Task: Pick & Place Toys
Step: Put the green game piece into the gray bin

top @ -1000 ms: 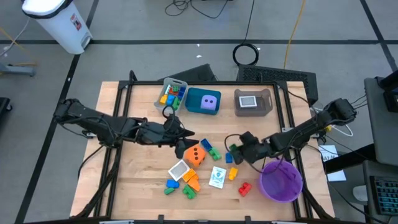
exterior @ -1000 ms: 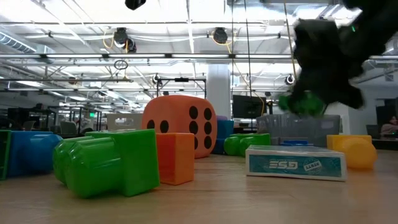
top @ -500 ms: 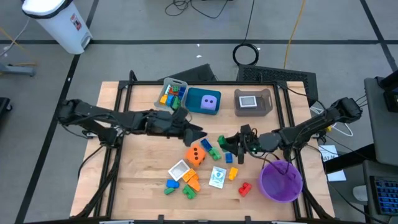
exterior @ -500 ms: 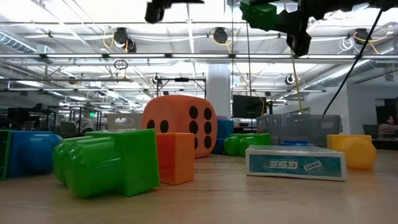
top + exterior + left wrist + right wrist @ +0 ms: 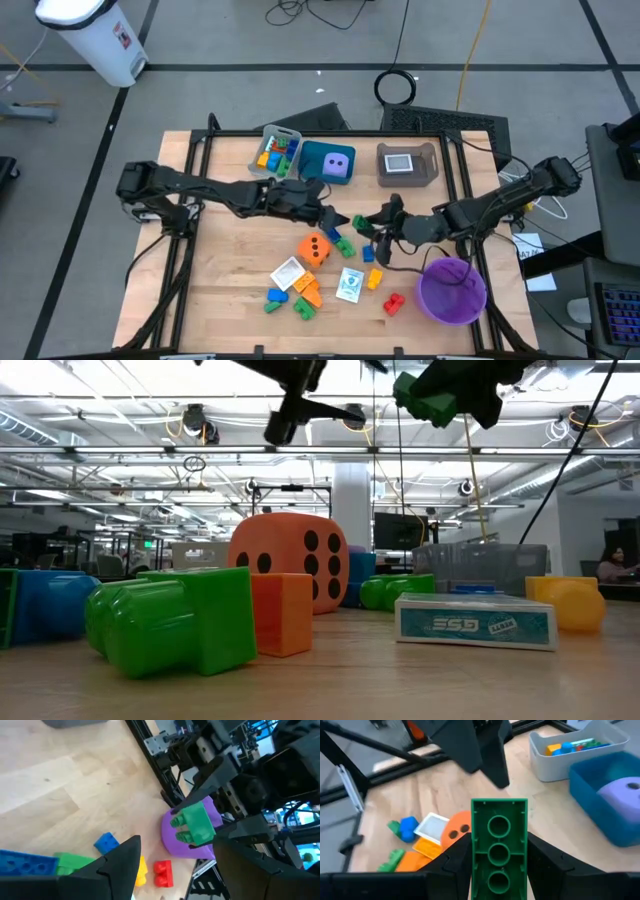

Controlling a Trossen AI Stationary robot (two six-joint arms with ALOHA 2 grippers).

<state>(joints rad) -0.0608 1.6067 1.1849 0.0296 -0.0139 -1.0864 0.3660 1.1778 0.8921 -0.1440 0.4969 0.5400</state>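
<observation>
My right gripper (image 5: 372,228) is shut on a green brick (image 5: 499,845), held high over the middle of the table. My left gripper (image 5: 335,216) stands open just left of that brick; in the left wrist view the green brick (image 5: 195,822) shows ahead of its two fingers. Below on the table lie the orange die (image 5: 315,247), flat white cards (image 5: 288,272) and loose bricks (image 5: 300,298). A purple die (image 5: 339,165) lies in the teal tray. My right gripper pinches the green brick by its two long sides (image 5: 475,862) between its two fingers (image 5: 451,865). The fingers come about level from the table's right and lie along the brick. The brick juts forward past them, its hollow underside toward the wrist camera, lifted clear of the table.
At the far edge stand a grey tray (image 5: 283,135) with bricks, the teal tray (image 5: 312,160) and a brown tray (image 5: 432,165). The purple bowl (image 5: 452,290) sits at the near right, under my right arm. Bare wood lies to the near left.
My right gripper has risen from the table with the green brick, lifting it clear, and has rolled its wrist. My left gripper has moved toward the table's right and somewhat down, toward the lifted brick.
</observation>
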